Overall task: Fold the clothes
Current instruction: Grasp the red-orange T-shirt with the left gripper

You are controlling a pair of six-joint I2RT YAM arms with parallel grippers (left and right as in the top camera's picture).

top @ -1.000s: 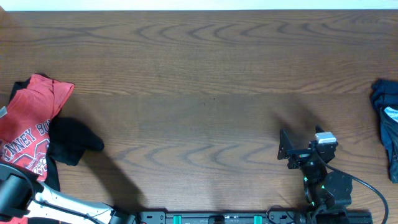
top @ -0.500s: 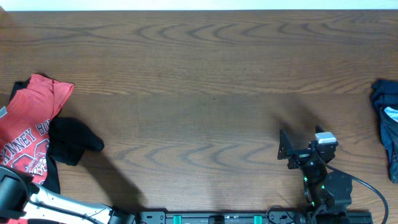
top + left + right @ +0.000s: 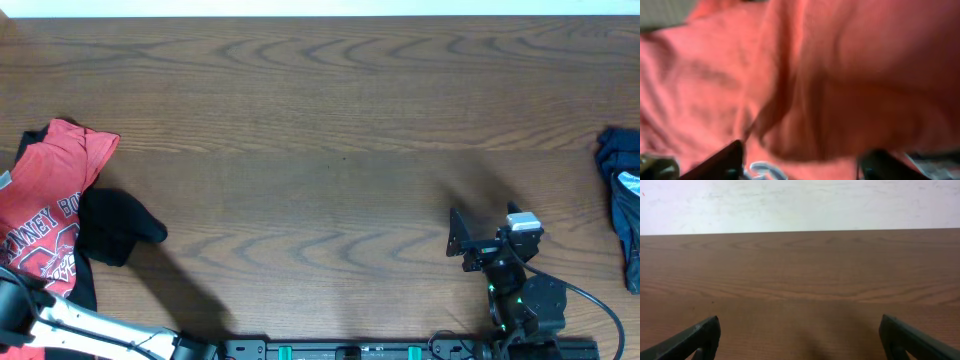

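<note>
coral-red rumpled t-shirt (image 3: 45,200) on woodgrain table (image 3: 330,120)

The red shirt (image 3: 40,200) is cut by the overhead frame's left edge, a blue garment (image 3: 622,190) by its right. In the left wrist view everything is blurred, and the left gripper (image 3: 800,170) is cropped at the bottom, so its grip cannot be told.

We see the right gripper (image 3: 458,232) above the wooden tabletop (image 3: 320,120). Well apart to its left lies the coral-red T-shirt (image 3: 45,200), and a black garment (image 3: 115,225) touches it on the side nearer the gripper. To the gripper's right, at the edge, lies a blue garment (image 3: 622,195). The left arm (image 3: 70,325) reaches over the T-shirt and out of the frame.
</note>
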